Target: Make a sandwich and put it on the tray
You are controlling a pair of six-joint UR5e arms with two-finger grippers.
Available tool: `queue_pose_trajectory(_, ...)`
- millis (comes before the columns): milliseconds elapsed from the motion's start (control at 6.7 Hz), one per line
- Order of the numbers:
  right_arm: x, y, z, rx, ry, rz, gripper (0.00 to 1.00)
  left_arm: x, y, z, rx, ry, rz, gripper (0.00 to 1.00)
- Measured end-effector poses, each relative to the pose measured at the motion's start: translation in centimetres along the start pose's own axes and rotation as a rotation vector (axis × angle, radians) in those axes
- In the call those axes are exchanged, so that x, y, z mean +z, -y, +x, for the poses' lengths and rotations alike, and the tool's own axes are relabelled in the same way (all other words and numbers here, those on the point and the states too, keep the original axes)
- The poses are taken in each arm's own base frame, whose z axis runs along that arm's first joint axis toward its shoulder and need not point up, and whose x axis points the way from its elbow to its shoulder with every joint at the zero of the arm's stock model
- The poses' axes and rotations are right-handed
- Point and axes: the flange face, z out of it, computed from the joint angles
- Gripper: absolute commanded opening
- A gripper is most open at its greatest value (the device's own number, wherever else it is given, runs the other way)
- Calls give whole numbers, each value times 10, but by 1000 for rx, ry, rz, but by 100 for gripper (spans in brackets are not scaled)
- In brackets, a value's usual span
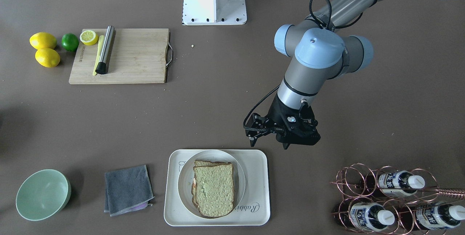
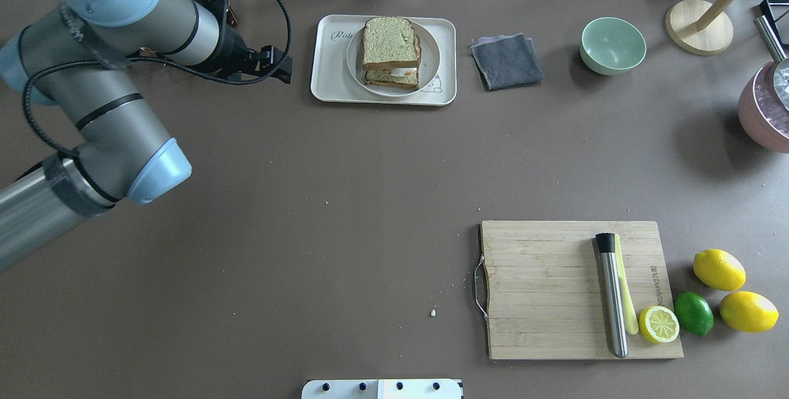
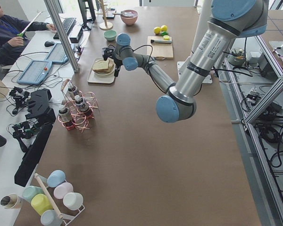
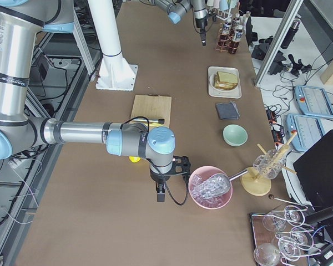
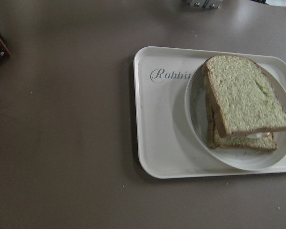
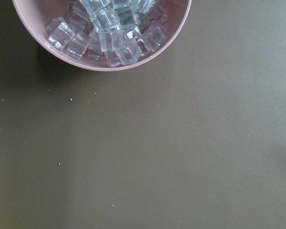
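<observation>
The sandwich (image 1: 213,191) lies on a round white plate (image 1: 240,180), and the plate sits on the cream tray (image 1: 256,162). It is two bread slices stacked a little askew. The white egg (image 2: 402,71) peeks out between them. The sandwich also shows in the left wrist view (image 5: 243,100), on the tray (image 5: 157,138) with its "Rabbit" script. My left gripper (image 1: 269,143) hovers beside the tray's robot-side corner, apart from it, and looks open and empty. My right gripper (image 4: 161,194) shows only in the exterior right view, next to a pink bowl, so I cannot tell its state.
A copper bottle rack (image 1: 392,198) stands close to my left gripper. A grey cloth (image 1: 127,189) and a green bowl (image 1: 43,195) lie past the tray. A cutting board (image 1: 138,57) holds a muddler and a lemon half. The pink ice bowl (image 6: 105,33) sits beside my right gripper.
</observation>
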Motion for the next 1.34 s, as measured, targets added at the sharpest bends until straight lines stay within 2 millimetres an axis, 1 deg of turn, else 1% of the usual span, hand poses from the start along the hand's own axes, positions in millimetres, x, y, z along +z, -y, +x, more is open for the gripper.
queue_pose_trajectory(149,0,0,0,1,1,0,100,-18,-32,-48,55,23,-20,97)
queue_pose_trajectory(299,0,0,0,1,2,0,100,-37,-54,-98,111,64,-28,97)
queue_pose_trajectory(448,0,0,0,0,4,0,100,-61,-69,-158,172,116,-37,97)
queue_pose_trajectory(597,0,-1,0,0,5,0,100,-89,-75,-218,232,147,-62,97)
queue_pose_trajectory(747,1,-1,0,-1,6,0,100,-118,-76,-282,284,148,-94,97)
queue_pose_trajectory(896,0,-1,0,-1,7,0,100,-141,-74,-346,318,136,-113,97)
queue_pose_trajectory(1045,0,-1,0,-2,7,0,100,-158,-75,-399,345,139,-122,97)
queue_pose_trajectory(1195,0,0,-1,-3,7,1,100,-175,-78,-440,370,156,-137,97)
queue_pose_trajectory(1344,0,0,-1,-3,7,1,100,-194,-83,-473,391,175,-159,97)
